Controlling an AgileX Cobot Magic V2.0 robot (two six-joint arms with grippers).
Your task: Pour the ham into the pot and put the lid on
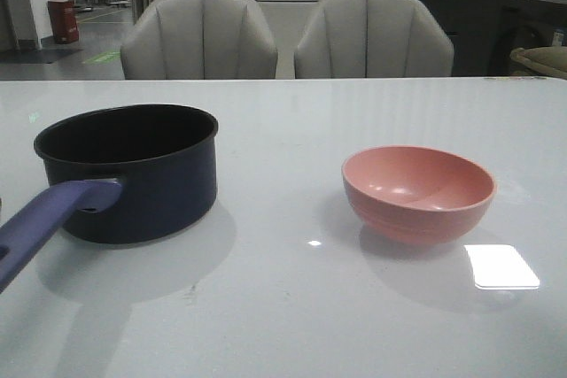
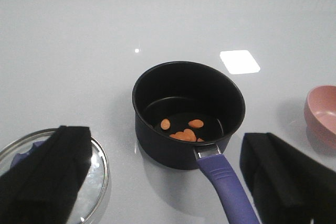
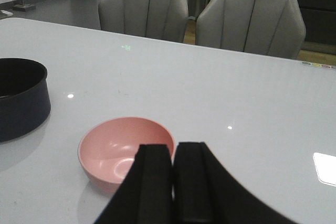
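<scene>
Inside the navy pot (image 2: 189, 114) lie orange ham (image 2: 184, 131) chunks; left end effector (image 2: 163, 182) open, right end effector (image 3: 173, 192) closed.

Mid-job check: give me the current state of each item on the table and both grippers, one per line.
Pot: upright, uncovered, ham inside.
Ham: a few pieces lying on the pot's bottom.
Lid: off the pot, flat on the table beside it, partly hidden by a finger.
Pink bowl: upright, empty.
Left gripper: open, holding nothing.
Right gripper: shut, holding nothing.

Glossy table (image 1: 283, 325); glass lid (image 2: 100, 169); matt pot (image 1: 168, 192).
</scene>
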